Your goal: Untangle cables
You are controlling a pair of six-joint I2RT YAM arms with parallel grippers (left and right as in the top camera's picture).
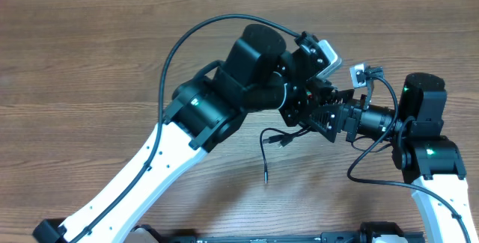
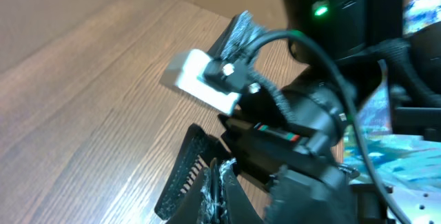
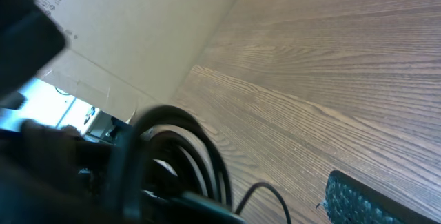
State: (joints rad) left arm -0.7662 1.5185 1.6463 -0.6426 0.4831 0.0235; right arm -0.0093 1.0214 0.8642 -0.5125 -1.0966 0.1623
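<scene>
Nearest to me the cables [image 1: 271, 140] trail over the desk [image 1: 90, 63]. Just behind them my left tool [image 1: 299, 108] is shut, and I cannot tell on what. My right tool [image 1: 320, 117] stands apart. I judge the next move: the right takes the cables and the left lets go.

Both arms are the same two-tone deal: the left arm [image 1: 150, 161] is a long glossy white link at the overhead's lower left, running into chunky matte black joint housings, and the right arm [image 1: 441, 198] at far right is white low down, black above. Little green lights [image 1: 406, 88] glow on the housings, thin black cables [image 1: 168, 63] loop off the outside, and there's a whitish camera block [image 1: 329, 52] at the wrist. The left wrist view shows ribbed black fingers [image 2: 180, 172] and a tiny red-and-green stripe [image 2: 275, 133].
</scene>
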